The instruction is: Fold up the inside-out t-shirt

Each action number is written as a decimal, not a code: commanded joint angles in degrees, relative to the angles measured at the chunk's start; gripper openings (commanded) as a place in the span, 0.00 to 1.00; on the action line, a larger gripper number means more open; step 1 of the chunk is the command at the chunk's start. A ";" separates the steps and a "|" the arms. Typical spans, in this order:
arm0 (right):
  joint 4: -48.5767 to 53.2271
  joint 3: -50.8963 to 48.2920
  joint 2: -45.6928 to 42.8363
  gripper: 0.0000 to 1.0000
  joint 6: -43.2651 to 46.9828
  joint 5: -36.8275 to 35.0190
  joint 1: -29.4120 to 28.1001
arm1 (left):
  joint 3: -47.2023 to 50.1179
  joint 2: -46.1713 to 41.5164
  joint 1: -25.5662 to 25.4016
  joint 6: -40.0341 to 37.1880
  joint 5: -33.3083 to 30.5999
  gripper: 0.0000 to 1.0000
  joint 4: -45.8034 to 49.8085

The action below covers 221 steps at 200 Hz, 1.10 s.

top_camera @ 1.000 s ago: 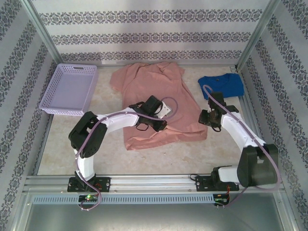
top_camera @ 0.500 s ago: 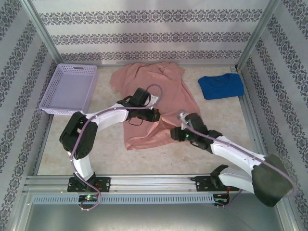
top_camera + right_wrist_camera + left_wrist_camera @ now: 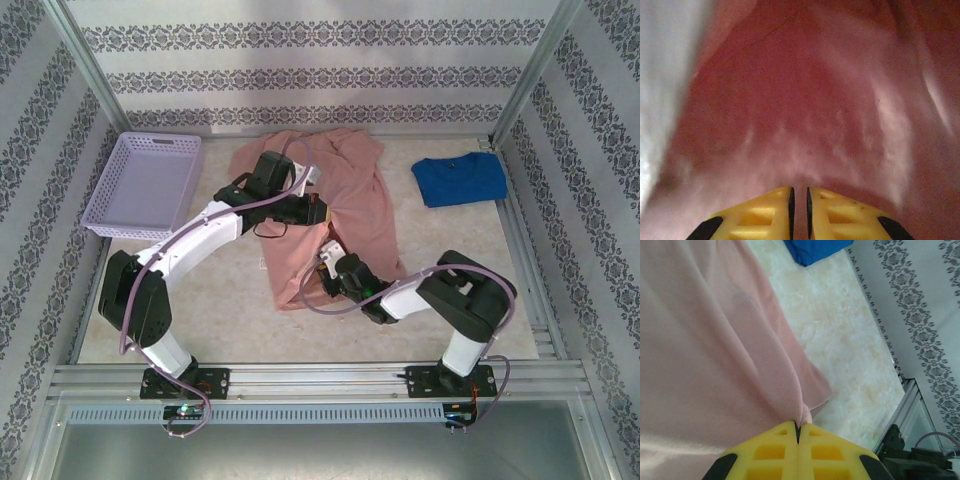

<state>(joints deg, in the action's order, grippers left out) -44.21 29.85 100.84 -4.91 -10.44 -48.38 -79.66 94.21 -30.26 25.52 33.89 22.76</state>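
Observation:
The inside-out t-shirt [image 3: 362, 195] is salmon-pink and lies rumpled mid-table, its lower part partly lifted into an open fold. My left gripper [image 3: 318, 212] hovers over the shirt's middle. In the left wrist view the left gripper [image 3: 798, 426] is shut on a pinched ridge of the pink fabric [image 3: 715, 340]. My right gripper [image 3: 326, 268] is low at the shirt's near edge, tucked against the cloth. In the right wrist view the right gripper [image 3: 799, 192] has its jaws nearly together, with shadowed pink fabric [image 3: 805, 100] in the narrow gap.
A bright blue t-shirt [image 3: 458, 180] lies folded at the back right; its corner [image 3: 812, 249] shows in the left wrist view. A lilac basket [image 3: 145, 185] stands at the back left. Patterned walls and a metal frame [image 3: 530, 250] enclose the table.
The right arm swung from beside the blue shirt to the pink shirt's near edge and its jaws closed. The left gripper moved back and left, dragging fabric, and the shirt's lower part narrowed.

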 commanded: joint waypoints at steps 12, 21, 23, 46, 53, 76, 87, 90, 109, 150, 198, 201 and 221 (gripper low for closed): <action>-7.73 2.60 3.99 0.18 3.56 -4.51 1.52 | -2.78 -2.89 0.55 -3.78 0.27 0.00 7.21; -7.65 2.70 4.19 0.18 2.43 -3.77 2.65 | -2.75 -3.65 0.64 -4.66 -0.45 0.00 8.00; -7.65 2.75 4.19 0.18 2.22 -3.49 2.91 | -2.69 -3.85 0.64 -4.84 -0.70 0.00 8.11; -7.07 3.51 4.15 0.18 2.44 -2.99 4.61 | -1.94 -5.89 1.07 -6.85 -2.16 0.00 8.87; -6.82 3.63 4.02 0.18 2.24 -2.48 5.10 | -1.90 -6.33 1.17 -7.37 -2.16 0.00 9.12; -3.73 5.60 4.26 0.18 1.53 -2.49 6.43 | -1.40 -7.83 1.26 -7.51 0.77 0.00 7.31; -1.18 7.33 4.62 0.19 1.95 -3.10 6.16 | -1.29 -8.35 1.21 -5.97 3.68 0.00 5.19; -0.55 7.86 4.83 0.19 2.07 -3.40 6.10 | -1.36 -8.54 1.17 -5.46 4.25 0.00 4.59; 2.71 10.72 5.96 0.21 1.70 -5.54 5.86 | -2.69 -9.37 0.15 -4.27 5.92 0.00 3.08; 9.82 16.64 8.39 0.24 -1.22 -8.11 7.05 | -3.19 -10.35 -1.94 -4.04 5.51 0.00 4.31; 9.70 16.90 9.28 0.25 -4.17 -6.86 9.36 | 0.41 -13.70 -2.69 -2.68 4.56 0.00 1.82; 9.10 16.43 9.14 0.25 -4.27 -6.13 9.57 | 0.46 -13.94 -2.70 -2.91 4.14 0.00 2.03; 6.67 14.24 7.87 0.26 -3.21 -3.00 10.66 | 0.97 -15.64 -2.61 -4.44 0.59 0.00 3.76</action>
<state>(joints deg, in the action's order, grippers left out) -35.53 46.28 109.36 -7.16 -16.40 -39.07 -79.37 82.13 -32.25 21.69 36.69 27.57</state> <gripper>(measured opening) 0.254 0.049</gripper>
